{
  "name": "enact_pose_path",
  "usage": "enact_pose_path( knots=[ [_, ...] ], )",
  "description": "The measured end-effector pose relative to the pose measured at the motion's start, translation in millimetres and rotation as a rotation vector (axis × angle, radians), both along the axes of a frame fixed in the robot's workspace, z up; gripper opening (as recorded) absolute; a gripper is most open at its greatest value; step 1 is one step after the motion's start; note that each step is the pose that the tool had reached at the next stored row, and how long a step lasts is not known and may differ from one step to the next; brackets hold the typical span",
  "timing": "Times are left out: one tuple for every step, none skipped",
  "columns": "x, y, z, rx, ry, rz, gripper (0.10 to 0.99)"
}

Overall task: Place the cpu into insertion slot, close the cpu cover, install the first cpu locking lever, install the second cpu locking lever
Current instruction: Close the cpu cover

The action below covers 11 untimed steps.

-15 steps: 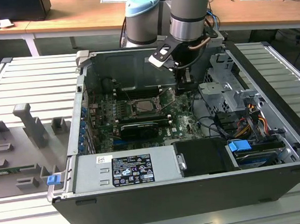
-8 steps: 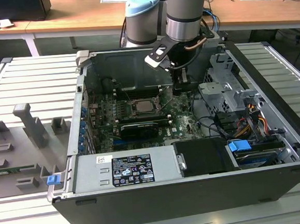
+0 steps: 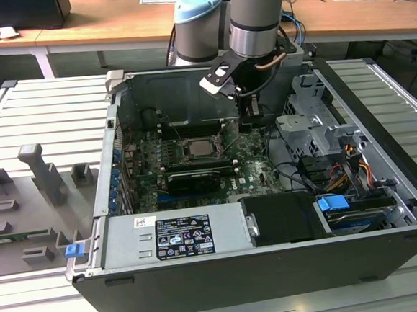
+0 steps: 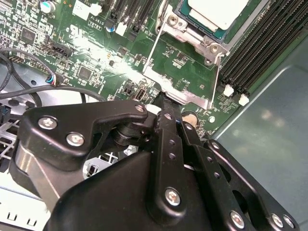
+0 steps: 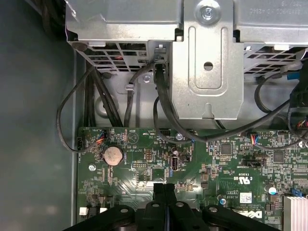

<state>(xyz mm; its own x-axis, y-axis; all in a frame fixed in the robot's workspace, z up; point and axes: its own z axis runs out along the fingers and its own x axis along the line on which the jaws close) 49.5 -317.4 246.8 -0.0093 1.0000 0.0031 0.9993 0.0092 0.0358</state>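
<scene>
We find the first step done: the cpu (image 4: 216, 12) lies seated in the insertion slot (image 4: 195, 37), its pale top showing within the metal rim, near the middle of the green motherboard (image 3: 256, 163). The second step is, in our judgement, in hand and not complete. In the second wrist view the cpu cover (image 4: 179, 91) appears swung away from the slot, since green board rather than the chip shows through its cut-out. The pincer (image 4: 165, 102) is clenched, fingers together with nothing between them. Its tip is at or just beside the cover's free edge; we cannot tell whether it touches. In the exterior view it hangs inside the case, just to the exterior view's right of the slot. We cannot make out either locking lever as latched and judge both outstanding. As to containers, the open computer case (image 3: 226, 285) on the slatted desk (image 3: 31, 105) holds the motherboard, a silver power supply (image 3: 175, 234) along its near wall, a long black card (image 3: 189, 179) just near of the slot, and a metal drive cage (image 3: 311, 122) with cables at the exterior view's right. Grey fixtures (image 3: 44, 176) stand on the desk outside the case, at the exterior view's left.
</scene>
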Motion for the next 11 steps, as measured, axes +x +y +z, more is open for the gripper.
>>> enact_pose_path(
  knots=[
    [-0.3, 0.0, 0.0, 0.000, 0.0000, 0.000, 0.106],
    [-0.5, 0.0, 0.0, 0.000, 0.0000, 0.000, 0.106],
    [-0.8, 0.0, 0.0, 0.000, 0.0000, 0.000, 0.106],
    [-1.0, 0.0, 0.0, 0.000, 0.0000, 0.000, 0.106],
    [-1.3, 0.0, 0.0, 0.000, 0.0000, 0.000, 0.106],
    [-1.9, 0.0, 0.0, 0.000, 0.0000, 0.000, 0.106],
    [-2.2, 0.0, 0.0, 0.000, 0.0000, 0.000, 0.106],
    [-2.4, 0.0, 0.0, 0.000, 0.0000, 0.000, 0.106],
    [-2.5, 0.0, 0.0, 0.000, 0.0000, 0.000, 0.106],
    [-2.9, 0.0, 0.0, 0.000, 0.0000, 0.000, 0.106],
    [-3.3, 0.0, 0.0, 0.000, 0.0000, 0.000, 0.106]
  ],
)
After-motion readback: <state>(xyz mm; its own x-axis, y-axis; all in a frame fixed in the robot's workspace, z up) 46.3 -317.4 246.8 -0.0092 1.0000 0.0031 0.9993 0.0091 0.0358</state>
